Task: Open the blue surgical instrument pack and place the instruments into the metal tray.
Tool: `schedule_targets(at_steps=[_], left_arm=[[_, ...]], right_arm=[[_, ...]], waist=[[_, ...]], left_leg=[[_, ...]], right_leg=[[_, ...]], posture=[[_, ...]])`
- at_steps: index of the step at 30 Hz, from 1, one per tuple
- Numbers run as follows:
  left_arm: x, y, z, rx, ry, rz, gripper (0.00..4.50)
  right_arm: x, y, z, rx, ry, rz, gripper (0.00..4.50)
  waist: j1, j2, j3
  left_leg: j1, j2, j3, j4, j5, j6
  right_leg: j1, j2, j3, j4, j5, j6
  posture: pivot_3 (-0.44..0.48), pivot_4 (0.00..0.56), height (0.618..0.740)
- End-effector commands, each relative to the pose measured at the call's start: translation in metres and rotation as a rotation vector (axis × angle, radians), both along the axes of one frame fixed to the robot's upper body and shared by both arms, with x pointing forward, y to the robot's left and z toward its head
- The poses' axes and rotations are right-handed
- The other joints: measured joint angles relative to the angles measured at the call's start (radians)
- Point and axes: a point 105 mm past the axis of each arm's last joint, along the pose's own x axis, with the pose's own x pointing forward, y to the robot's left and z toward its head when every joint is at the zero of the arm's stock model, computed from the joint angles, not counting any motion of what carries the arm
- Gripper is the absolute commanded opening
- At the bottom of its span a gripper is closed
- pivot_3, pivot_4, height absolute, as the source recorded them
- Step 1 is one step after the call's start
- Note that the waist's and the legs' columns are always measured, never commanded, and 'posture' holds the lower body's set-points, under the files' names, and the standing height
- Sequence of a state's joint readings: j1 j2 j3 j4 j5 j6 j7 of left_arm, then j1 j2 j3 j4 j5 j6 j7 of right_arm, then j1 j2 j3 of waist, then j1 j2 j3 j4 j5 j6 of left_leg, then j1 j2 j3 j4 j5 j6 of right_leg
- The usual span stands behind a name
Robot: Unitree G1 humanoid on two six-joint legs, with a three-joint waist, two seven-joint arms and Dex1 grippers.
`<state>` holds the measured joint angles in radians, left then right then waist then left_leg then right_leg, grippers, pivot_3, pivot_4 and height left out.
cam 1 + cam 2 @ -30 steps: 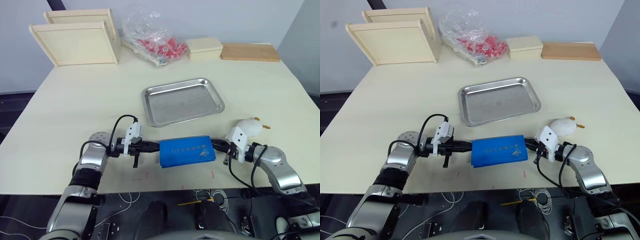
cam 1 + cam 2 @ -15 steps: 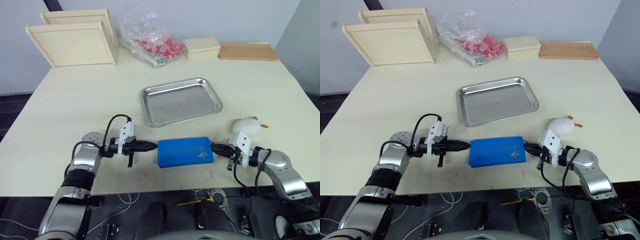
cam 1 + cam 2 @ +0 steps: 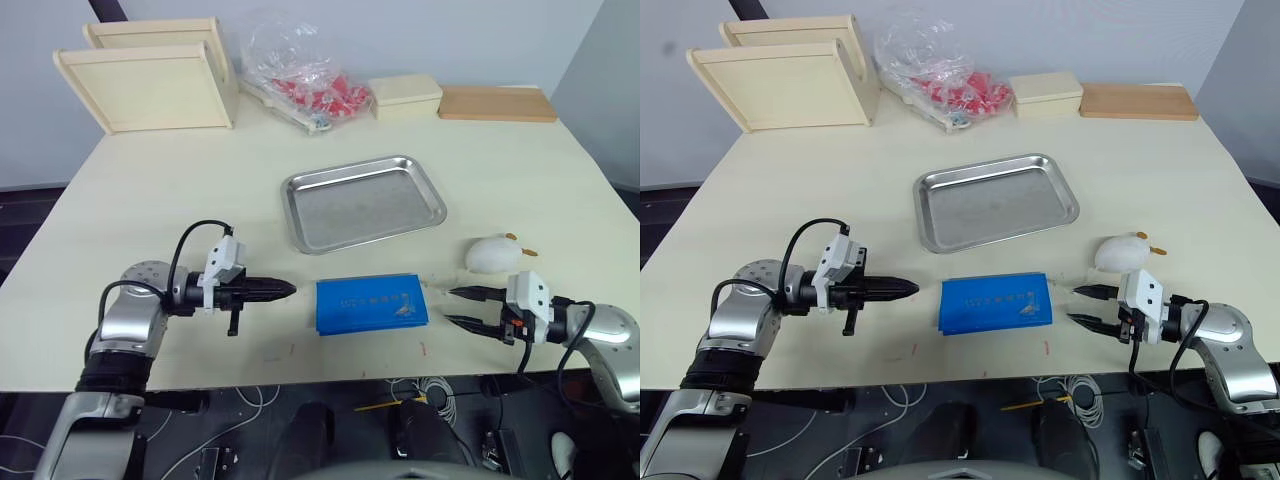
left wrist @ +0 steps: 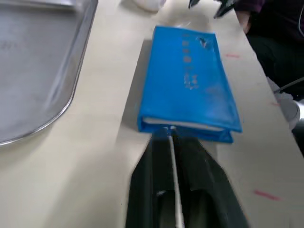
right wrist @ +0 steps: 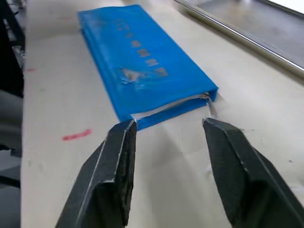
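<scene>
Flat bright-blue fold-over instrument pack (image 3: 371, 304) closed on tabletop (image 3: 150, 200), untouched.
Looks soft, thin, slippery; pinch the open edge. Left hand (image 3: 285, 290) closed, right hand (image 3: 456, 307) open.

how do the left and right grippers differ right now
The left gripper has its fingers pressed together into one point, while the right gripper has its fingers spread apart. The left gripper sits a clear gap from the blue surgical instrument pack; the right gripper is nearer the pack's other end. Both are empty, hover low over the table, and point inward at the closed pack.
</scene>
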<state>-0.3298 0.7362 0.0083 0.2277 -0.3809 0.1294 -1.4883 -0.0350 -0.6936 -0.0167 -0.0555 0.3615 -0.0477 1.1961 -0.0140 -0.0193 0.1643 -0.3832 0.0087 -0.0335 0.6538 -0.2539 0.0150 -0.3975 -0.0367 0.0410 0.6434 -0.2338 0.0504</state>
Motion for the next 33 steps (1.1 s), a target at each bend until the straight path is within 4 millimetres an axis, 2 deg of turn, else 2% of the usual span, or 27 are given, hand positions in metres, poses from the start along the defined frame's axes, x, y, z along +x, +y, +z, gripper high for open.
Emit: schedule_targets(at_steps=[1,2,4,6,8,14,22,25,29,31,33], left_arm=[[-0.009,-0.007,0.037,-0.004,-0.074,-0.076,1.45],[-0.012,-0.01,0.041,-0.001,-0.077,-0.094,2.12],[-0.017,-0.014,0.046,0.006,-0.083,-0.122,2.68],[-0.021,-0.019,0.05,0.015,-0.097,-0.143,3.72],[-0.026,-0.022,0.052,0.025,-0.086,-0.167,4.47],[-0.042,-0.025,0.056,0.042,-0.058,-0.207,4.47],[-0.044,-0.029,0.058,0.021,-0.07,-0.222,4.47],[-0.044,-0.03,0.059,0.018,-0.075,-0.224,4.5],[-0.045,-0.03,0.059,0.012,-0.074,-0.227,4.5],[-0.045,-0.03,0.059,0.008,-0.073,-0.228,4.5],[-0.046,-0.031,0.059,0.003,-0.071,-0.23,4.5]], right_arm=[[-0.007,0.007,0.008,-0.07,-0.211,0.175,3.33],[-0.007,0.009,0.006,-0.09,-0.237,0.205,4.01],[-0.004,0.012,0.006,-0.114,-0.301,0.24,4.46],[-0.001,0.016,0.004,-0.135,-0.344,0.285,4.5],[0.003,0.02,0.003,-0.144,-0.378,0.313,4.5],[0.015,0.034,-0.001,-0.162,-0.501,0.363,4.5],[0.024,0.048,-0.013,-0.195,-0.582,0.443,4.5],[0.028,0.047,-0.015,-0.199,-0.583,0.445,3.63],[0.028,0.047,-0.02,-0.207,-0.571,0.456,2.1],[0.028,0.047,-0.022,-0.206,-0.566,0.457,1.29],[0.028,0.047,-0.022,-0.203,-0.564,0.455,0.22]], waist=[[-0.001,0.0,0.0],[-0.001,0.0,0.001],[-0.002,0.0,0.001],[-0.002,0.0,0.001],[-0.003,0.0,0.002],[-0.002,0.0,0.003],[-0.003,0.0,0.003],[-0.003,0.0,0.003],[-0.003,0.0,0.003],[-0.003,0.0,0.003],[-0.003,0.0,0.003]], left_leg=[[0.0,0.0,0.0,0.0,0.0,0.0],[0.0,0.0,0.001,0.0,0.0,0.0],[0.001,0.0,0.001,0.0,0.0,0.0],[0.001,0.0,0.002,0.0,0.0,0.0],[0.001,0.0,0.002,0.0,0.0,0.0],[0.001,0.001,0.001,0.0,0.0,0.0],[0.003,0.001,0.001,0.0,0.0,0.0],[0.003,0.001,0.001,0.0,0.0,0.0],[0.003,0.001,0.001,0.0,0.0,0.0],[0.004,0.001,0.001,0.0,0.0,0.0],[0.004,0.001,0.001,0.0,0.0,0.0]], right_leg=[[0.0,0.0,0.0,0.0,0.0,0.0],[0.0,0.0,0.0,0.0,0.0,0.0],[0.0,0.0,0.001,0.0,0.0,0.0],[0.0,0.0,0.001,0.0,0.0,0.0],[0.0,0.001,0.001,0.0,0.0,0.0],[0.0,0.001,0.001,0.0,0.0,-0.001],[0.001,0.0,0.003,0.0,-0.001,-0.003],[0.001,0.0,0.003,0.0,-0.001,-0.004],[0.001,0.0,0.004,0.0,-0.001,-0.005],[0.001,0.0,0.004,0.0,-0.001,-0.005],[0.001,0.0,0.004,0.0,-0.001,-0.005]], posture=[[0.0,0.15,0.74],[0.0,0.15,0.74],[0.0,0.15,0.74],[0.0,0.15,0.74],[0.0,0.15,0.74],[0.0,0.15,0.74],[0.0,0.15,0.74],[0.0,0.15,0.74],[0.0,0.15,0.74],[0.0,0.15,0.74],[0.0,0.15,0.74]])
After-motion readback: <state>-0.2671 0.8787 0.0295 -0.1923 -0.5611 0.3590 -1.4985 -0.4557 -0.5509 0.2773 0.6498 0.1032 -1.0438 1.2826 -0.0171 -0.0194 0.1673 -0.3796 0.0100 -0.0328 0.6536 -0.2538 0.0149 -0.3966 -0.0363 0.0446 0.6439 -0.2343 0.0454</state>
